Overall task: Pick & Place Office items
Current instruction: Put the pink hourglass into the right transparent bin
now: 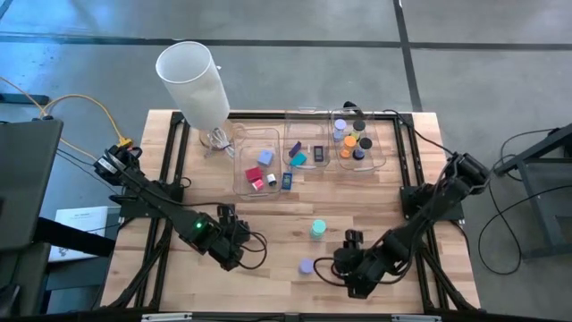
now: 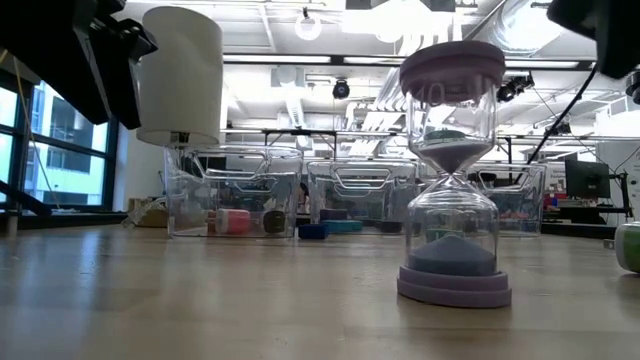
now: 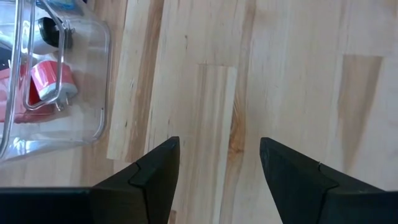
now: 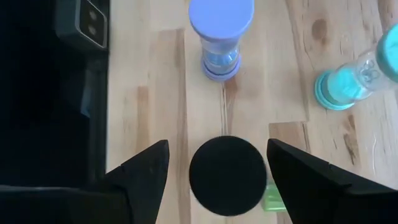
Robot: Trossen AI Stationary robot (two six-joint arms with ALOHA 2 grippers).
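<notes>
Sorting half done: three sand timers wait on the worktop

High view. Wooden-slat worktop [image 1: 268, 224] with three clear plastic bins along the far edge, each taking one kind: left bin [image 1: 256, 161] holds red, pink and lavender blocks, middle bin [image 1: 307, 150] flat blue and teal pieces, right bin [image 1: 358, 143] round-capped timers seen end-on. Tall white cylinder [image 1: 194, 80] stands by the left bin. Lavender-capped sand timer [image 1: 307, 266] and teal-capped sand timer [image 1: 318, 229] stand loose near the front. Right claw [image 1: 350, 241] hangs close to them; left claw [image 1: 234, 225] waits over bare wood.

Low view. Lavender timer [image 2: 454, 170] upright, close to the lens, sand mostly in the lower bulb. Bins behind, contents dim.

Left wrist view. Left claw [image 3: 219, 163] spread, nothing between the fingers; left bin's corner beside it.

Right wrist view. Right claw [image 4: 217, 167] spread, straddling a black-capped timer [image 4: 227, 175] seen from above, apparently lined up for a grab, not yet clenched. Lavender timer beyond; teal one off to the side.
</notes>
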